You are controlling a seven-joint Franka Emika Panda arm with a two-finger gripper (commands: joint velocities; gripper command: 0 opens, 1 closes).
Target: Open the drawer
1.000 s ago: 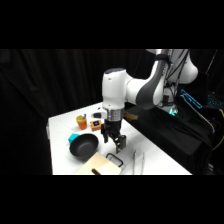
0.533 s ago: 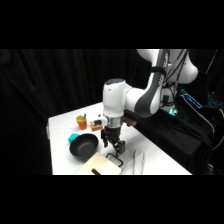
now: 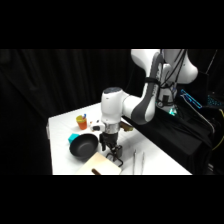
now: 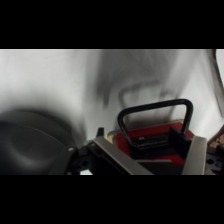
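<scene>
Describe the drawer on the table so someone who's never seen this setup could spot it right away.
Start at the white table and find the black bowl near its front edge. Just to the bowl's right, at the very front edge under the gripper, lies the drawer. It is a red-fronted box with a black loop handle, unlike the round bowl and the small orange block farther back.

The arm [image 3: 131, 106] above the claw [image 3: 111, 149] has a smooth, glossy white shell that looks like plastic, with a highlight on its rounded joint. Just below the claw lies the drawer [image 3: 102, 165] — red with a thin tan wooden rim, smooth-faced. Its loop handle [image 4: 156, 121], right in front of the claw in the wrist view, is black with a faint sheen. Beside the claw, the bowl [image 3: 83, 145] is dark and matt. The table [image 3: 65, 125] under everything is plain white and smooth. Two thin tongs [image 3: 138, 162] nearby look like metal — pale and shiny.
</scene>
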